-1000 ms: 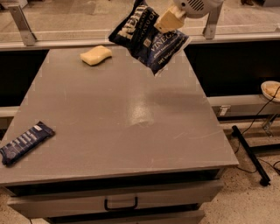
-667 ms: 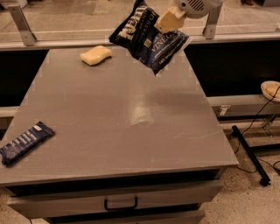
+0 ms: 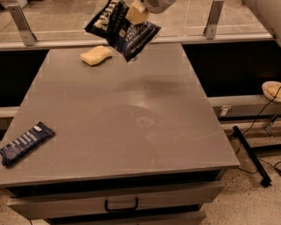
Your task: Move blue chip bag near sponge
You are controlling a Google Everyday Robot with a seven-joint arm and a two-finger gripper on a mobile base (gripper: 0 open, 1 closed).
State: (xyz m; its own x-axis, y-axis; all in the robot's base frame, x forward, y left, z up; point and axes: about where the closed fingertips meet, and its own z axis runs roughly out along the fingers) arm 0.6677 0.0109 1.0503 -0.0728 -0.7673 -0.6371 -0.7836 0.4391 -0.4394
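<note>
1. The arm enters from the top edge, above and to the right of the sponge [image 3: 95, 55]. Its pale wrist, the end effector [image 3: 137, 12] and part of the arm at the top right show.
2. The end effector is clamped on the blue chip bag [image 3: 124, 30], pinching it near its upper edge and holding it clear of the bench [image 3: 131, 145].
3. The blue chip bag hangs in the air just right of the sponge and above it, not touching it.
4. The bag is tilted. Its long axis slants from upper left down to lower right, and one corner points down at the bench, close to the sponge's right end.
5. The sponge lies flat at the bench's far edge.
6. A flat dark blue bar packet [image 3: 25, 143] lies well apart from the sponge, at the near left edge of the bench.
</note>
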